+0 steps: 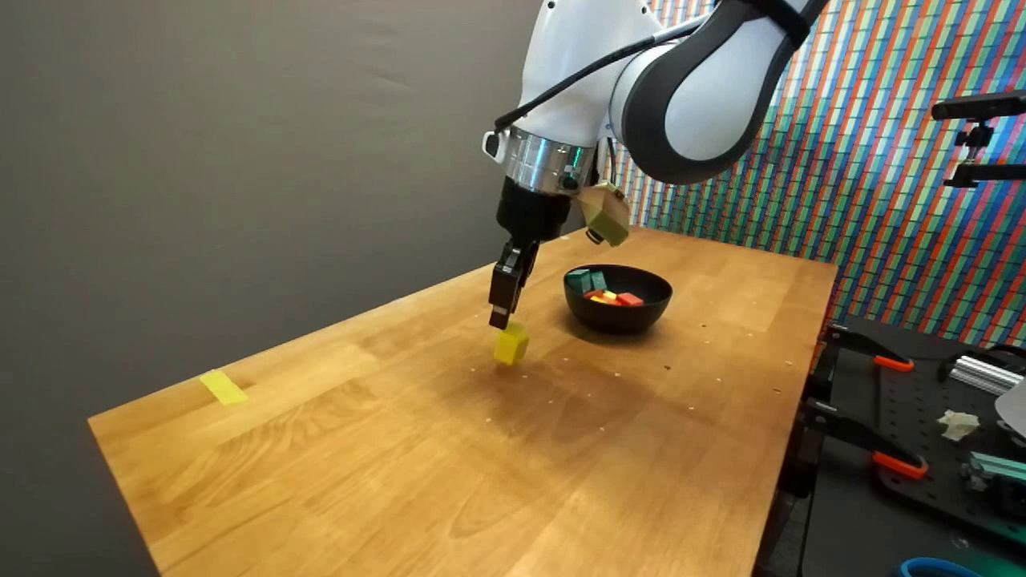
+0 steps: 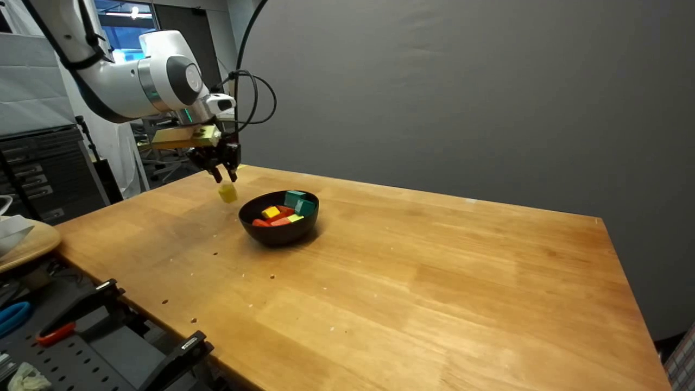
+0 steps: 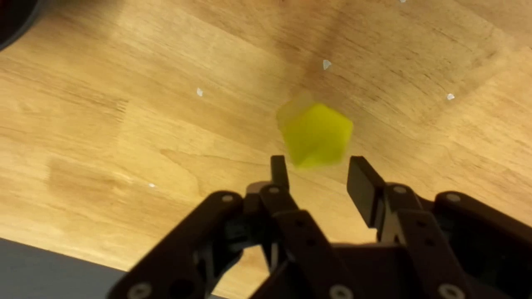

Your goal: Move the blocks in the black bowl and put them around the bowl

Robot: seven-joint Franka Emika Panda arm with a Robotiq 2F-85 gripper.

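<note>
The black bowl stands on the table and also shows in an exterior view. It holds several blocks: green blocks, red blocks and yellow blocks. In the wrist view only the edge of the bowl shows. My gripper is open beside the bowl and also shows in an exterior view. A blurred yellow block is just below the fingertips, outside the bowl. In the wrist view the yellow block lies beyond the parted fingertips. I cannot tell if it touches the table.
The wooden table has small white specks. A flat yellow strip lies near its back edge. A grey wall stands behind. Clamps and a dark side bench lie along the table's other edge.
</note>
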